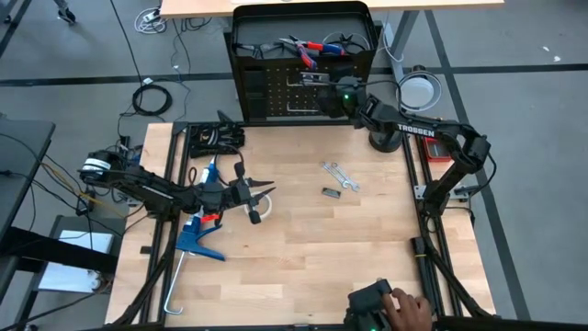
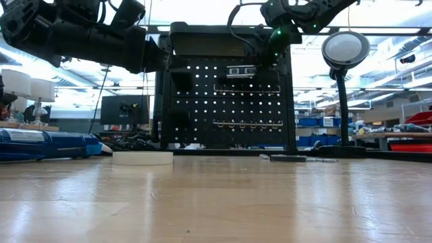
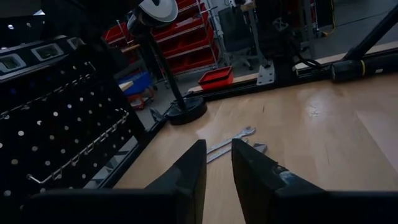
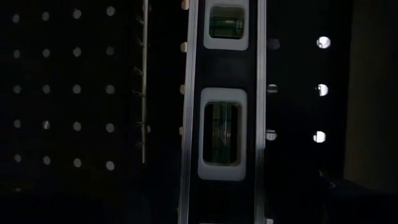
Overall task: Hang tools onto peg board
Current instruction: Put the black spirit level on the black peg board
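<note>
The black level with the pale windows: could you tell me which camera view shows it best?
The right wrist view: the level fills the frame against the peg board, both windows clear. The low view shows it small and high on the board; the high view only glimpses it; the left wrist view catches most of it.

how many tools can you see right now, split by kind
pliers in the box frame behind the peg board: 1
level against the board: 1
wrenches on the table: 2
white tape roll: 1
blue caulking gun: 1
small dark block by the wrenches: 1
total: 7
</note>
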